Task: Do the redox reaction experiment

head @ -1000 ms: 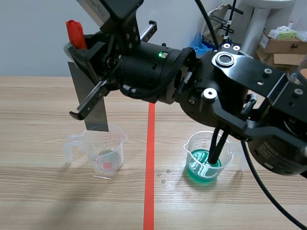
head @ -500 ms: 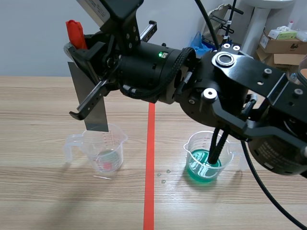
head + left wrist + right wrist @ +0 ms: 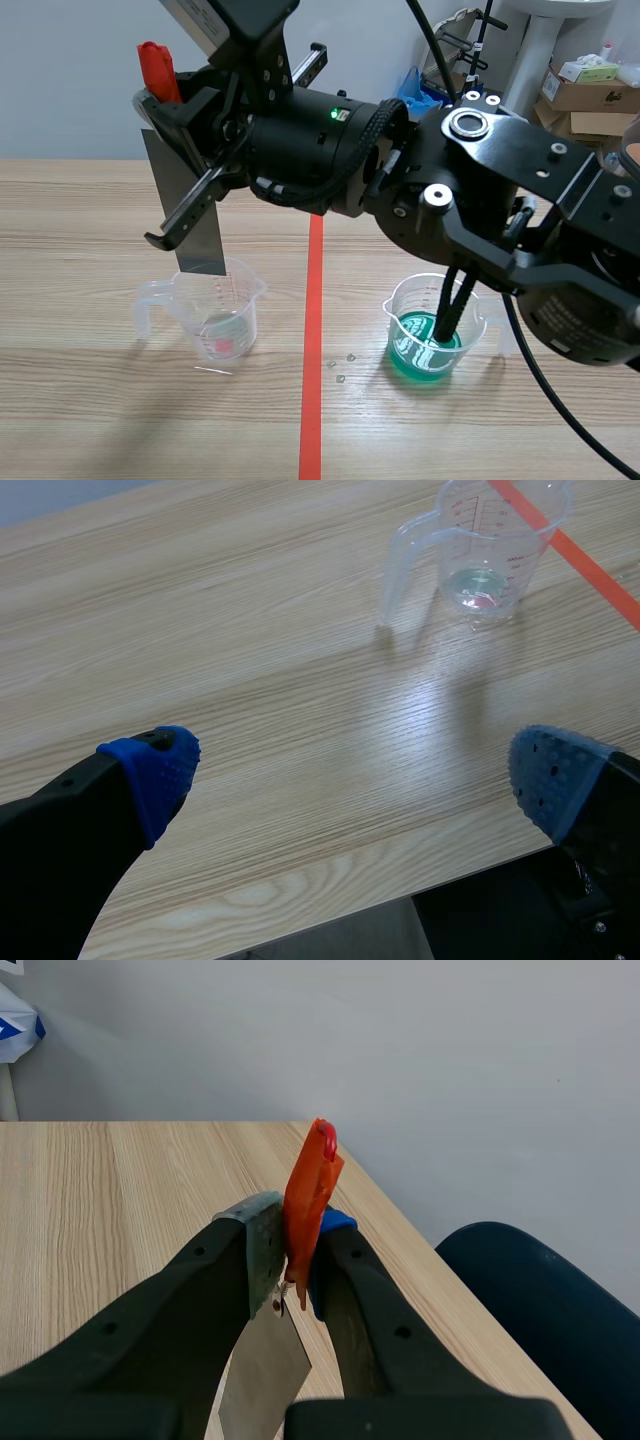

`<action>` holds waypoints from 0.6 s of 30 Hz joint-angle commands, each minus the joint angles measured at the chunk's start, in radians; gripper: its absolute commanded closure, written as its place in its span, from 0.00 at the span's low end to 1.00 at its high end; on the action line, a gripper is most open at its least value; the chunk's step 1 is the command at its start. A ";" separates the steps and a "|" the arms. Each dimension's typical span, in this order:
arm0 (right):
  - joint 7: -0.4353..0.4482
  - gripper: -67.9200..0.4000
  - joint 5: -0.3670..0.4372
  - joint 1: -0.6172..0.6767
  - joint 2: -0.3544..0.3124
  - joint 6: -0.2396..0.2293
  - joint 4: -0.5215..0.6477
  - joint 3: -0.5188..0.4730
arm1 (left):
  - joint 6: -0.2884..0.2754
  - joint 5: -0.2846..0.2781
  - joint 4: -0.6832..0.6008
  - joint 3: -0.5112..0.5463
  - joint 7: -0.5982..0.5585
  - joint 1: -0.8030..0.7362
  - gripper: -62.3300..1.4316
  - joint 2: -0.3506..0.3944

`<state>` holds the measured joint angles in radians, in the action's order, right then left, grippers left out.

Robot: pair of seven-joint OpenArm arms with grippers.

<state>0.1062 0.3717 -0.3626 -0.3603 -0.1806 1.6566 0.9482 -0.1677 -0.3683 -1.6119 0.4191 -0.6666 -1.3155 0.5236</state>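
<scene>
Scene view: the wooden desk [image 3: 80,400] carries a green cup [image 3: 428,330] to the right of the red line and a clear cup [image 3: 215,310] to its left. The right arm reaches across, its tool [image 3: 297,1235] clamped on a grey sheet [image 3: 205,250] with an orange top [image 3: 153,68]. The sheet hangs upright, its lower edge at the clear cup's rim. The left tool [image 3: 352,775] is spread wide above the desk, with the clear cup ahead.

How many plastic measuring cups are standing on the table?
2. The nearly empty cup stands left of the tape line; the cup with green liquid stands right of it. More may be hidden.
</scene>
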 commanded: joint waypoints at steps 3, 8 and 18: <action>0.019 0.97 0.007 -0.022 -0.002 0.003 0.020 -0.013 | -0.003 -0.010 -0.018 -0.004 -0.018 -0.001 0.00 -0.005; 0.034 0.97 0.007 -0.022 -0.037 0.004 0.034 -0.013 | -0.003 -0.010 -0.018 -0.004 -0.018 -0.001 0.00 -0.005; 0.042 0.97 0.087 0.013 -0.197 0.008 0.159 -0.073 | -0.003 -0.010 -0.018 -0.004 -0.018 -0.001 0.00 -0.005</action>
<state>0.1314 0.4511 -0.3485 -0.5426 -0.1795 1.7958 0.8906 -0.1677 -0.3683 -1.6119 0.4191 -0.6666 -1.3155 0.5232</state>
